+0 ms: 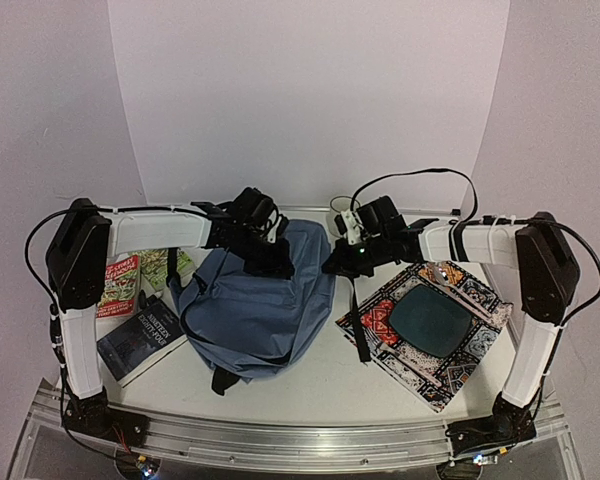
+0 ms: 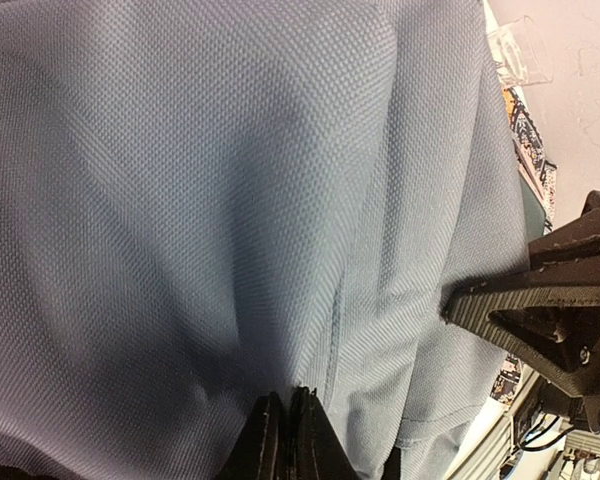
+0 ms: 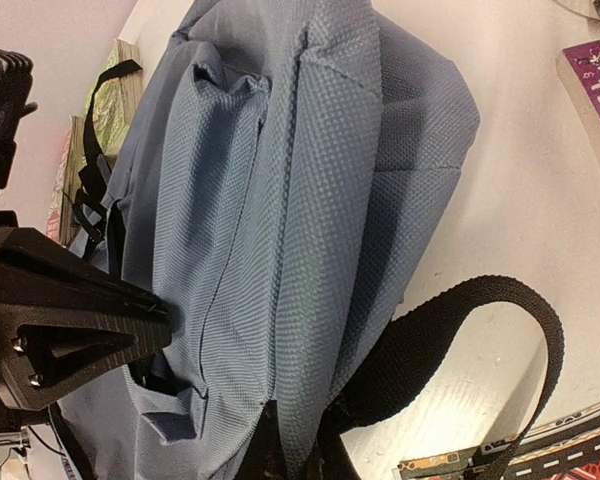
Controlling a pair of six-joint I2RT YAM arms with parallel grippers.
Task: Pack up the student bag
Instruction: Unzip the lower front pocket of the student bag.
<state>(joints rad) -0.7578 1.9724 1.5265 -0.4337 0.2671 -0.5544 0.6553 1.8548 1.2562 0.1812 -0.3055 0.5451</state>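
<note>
The student bag point(image 1: 255, 305), a slate-blue fabric backpack, lies in the middle of the table with its top toward the back. My left gripper point(image 1: 270, 256) is over its upper middle. In the left wrist view the fingers point(image 2: 288, 396) are shut on a pinch of the bag's fabric point(image 2: 180, 200). My right gripper point(image 1: 341, 262) is at the bag's top right corner. In the right wrist view it point(image 3: 302, 455) is shut on a fold of the bag point(image 3: 280, 200), beside a black strap point(image 3: 450, 330). The bag's opening does not show.
A dark book point(image 1: 138, 340), a red book point(image 1: 118, 285) and a green one point(image 1: 166, 266) lie left of the bag. A patterned cloth mat point(image 1: 475, 345) with a dark teal flat item point(image 1: 432, 320) lies at the right. A clear plastic item point(image 1: 446, 271) is behind it.
</note>
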